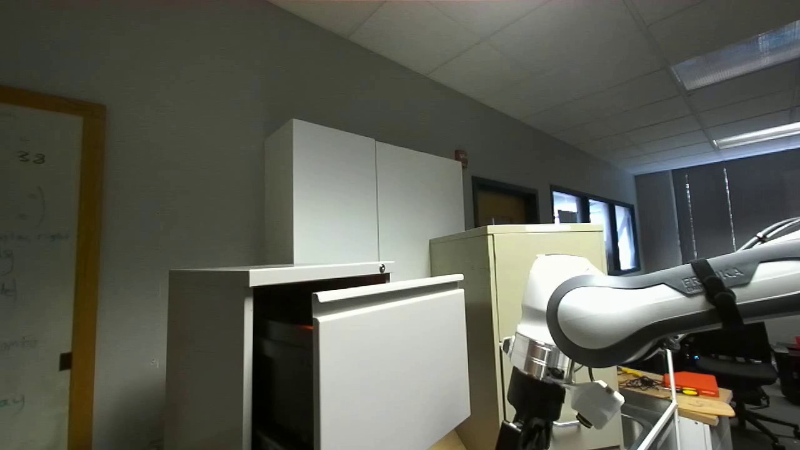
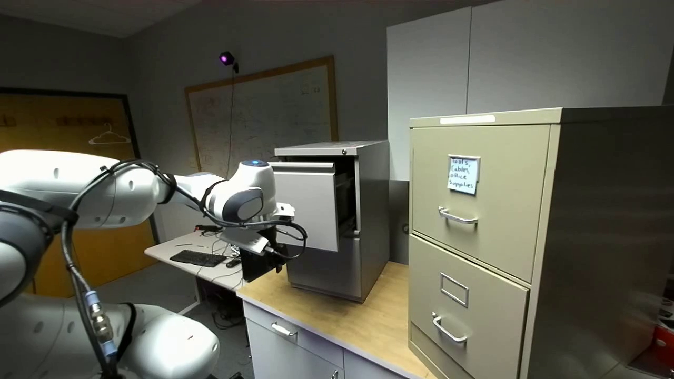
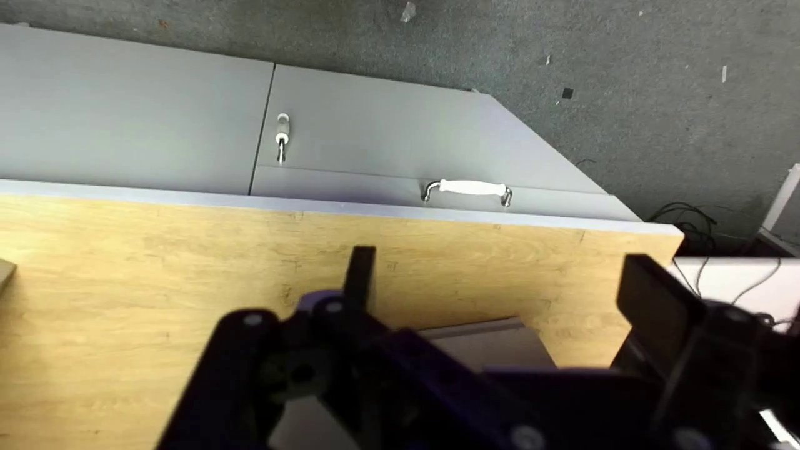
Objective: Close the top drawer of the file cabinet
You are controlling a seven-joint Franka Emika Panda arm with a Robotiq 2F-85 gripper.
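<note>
The file cabinet is white-grey and shows in both exterior views [image 1: 209, 356] [image 2: 375, 221]. Its top drawer [image 1: 394, 362] is pulled well out, with a dark interior behind the flat front; it also shows in an exterior view [image 2: 308, 208]. My gripper [image 3: 500, 259] points down and is open, its two black fingers wide apart with nothing between them. The gripper [image 1: 524, 434] hangs in front of the drawer front, apart from it in that exterior view. In the wrist view, a grey lower part of the cabinet [image 3: 487, 344] shows partly behind the gripper.
A beige cabinet with handled drawers [image 2: 479, 200] stands beside the file cabinet. Both stand on a wooden counter [image 2: 379, 310] with handled fronts below. A white cupboard [image 1: 375, 194] is behind. A white desk with a keyboard [image 2: 197, 258] lies beyond the counter's end.
</note>
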